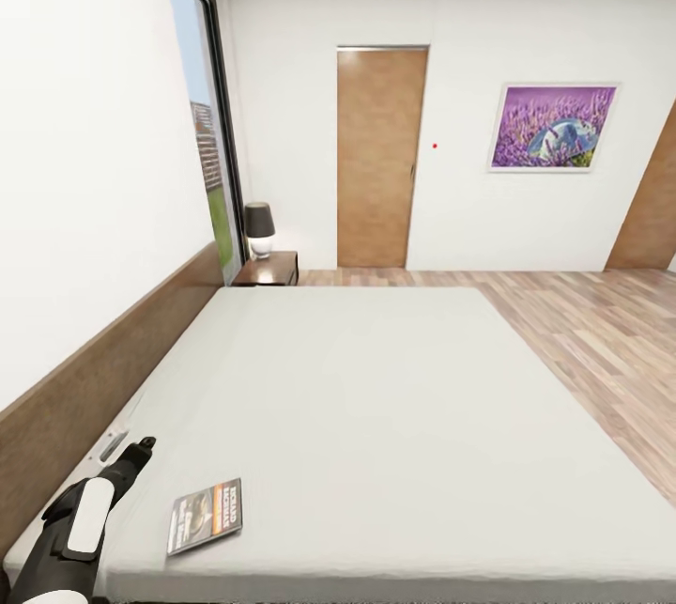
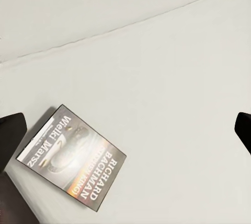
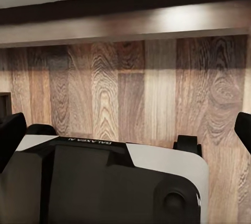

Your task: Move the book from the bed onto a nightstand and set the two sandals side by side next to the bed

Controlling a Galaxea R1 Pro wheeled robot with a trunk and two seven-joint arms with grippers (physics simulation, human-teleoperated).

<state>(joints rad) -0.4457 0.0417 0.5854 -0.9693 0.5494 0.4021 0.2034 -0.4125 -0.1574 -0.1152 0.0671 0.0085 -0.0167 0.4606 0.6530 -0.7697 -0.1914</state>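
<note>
The book (image 1: 205, 516) lies flat on the pale mattress of the bed (image 1: 376, 397), near its front left corner. In the left wrist view the book (image 2: 73, 156) shows its dark cover with an orange band and white lettering. My left gripper (image 1: 141, 447) hovers just left of the book above the mattress, open and empty, with its fingers (image 2: 10, 125) spread wide. My right gripper (image 3: 125, 130) is open and empty over the wood floor beside the dark bed frame (image 3: 125, 4). A dark nightstand (image 1: 268, 270) stands at the bed's far left corner. The sandals are out of view.
A lamp (image 1: 259, 228) sits on the nightstand. The brown headboard (image 1: 94, 379) runs along the left wall toward a tall window (image 1: 211, 144). A wooden door (image 1: 378, 158) and a purple picture (image 1: 554, 127) are on the far wall. Plank floor (image 1: 601, 332) lies right of the bed.
</note>
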